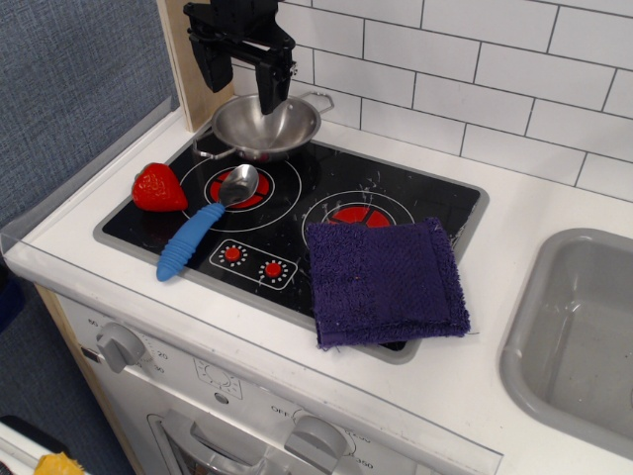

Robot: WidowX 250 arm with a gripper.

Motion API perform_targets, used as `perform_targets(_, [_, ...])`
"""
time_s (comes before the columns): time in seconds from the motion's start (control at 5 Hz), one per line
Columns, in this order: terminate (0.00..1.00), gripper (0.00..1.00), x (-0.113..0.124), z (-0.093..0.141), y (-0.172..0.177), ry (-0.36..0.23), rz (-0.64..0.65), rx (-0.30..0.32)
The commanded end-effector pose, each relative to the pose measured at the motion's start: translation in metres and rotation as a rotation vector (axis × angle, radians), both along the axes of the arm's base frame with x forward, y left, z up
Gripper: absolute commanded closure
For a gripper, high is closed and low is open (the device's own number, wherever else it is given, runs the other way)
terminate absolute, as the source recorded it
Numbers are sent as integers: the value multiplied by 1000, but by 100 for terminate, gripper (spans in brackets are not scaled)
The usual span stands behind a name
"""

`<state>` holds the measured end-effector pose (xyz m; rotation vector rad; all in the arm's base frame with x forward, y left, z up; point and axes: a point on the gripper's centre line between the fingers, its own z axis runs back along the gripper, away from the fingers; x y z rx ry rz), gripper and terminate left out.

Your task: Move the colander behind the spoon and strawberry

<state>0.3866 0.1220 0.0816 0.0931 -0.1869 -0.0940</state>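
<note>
The shiny steel colander rests level at the back left of the black cooktop, behind the spoon and strawberry. The spoon lies in front of it, silver bowl on the left burner, blue ribbed handle pointing to the front left. The red strawberry sits left of the spoon at the cooktop's left edge. My black gripper hangs open just above the colander's far rim. One finger is over the bowl and the other is at its left. It holds nothing.
A dark purple cloth covers the cooktop's front right corner. A grey sink basin is at the far right. A white tiled wall runs behind, with a wooden panel at the back left. Oven knobs line the front.
</note>
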Motion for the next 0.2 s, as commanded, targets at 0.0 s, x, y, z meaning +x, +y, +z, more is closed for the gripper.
perform_targets(0.0, [100, 0, -9, 34, -2, -84, -9, 28])
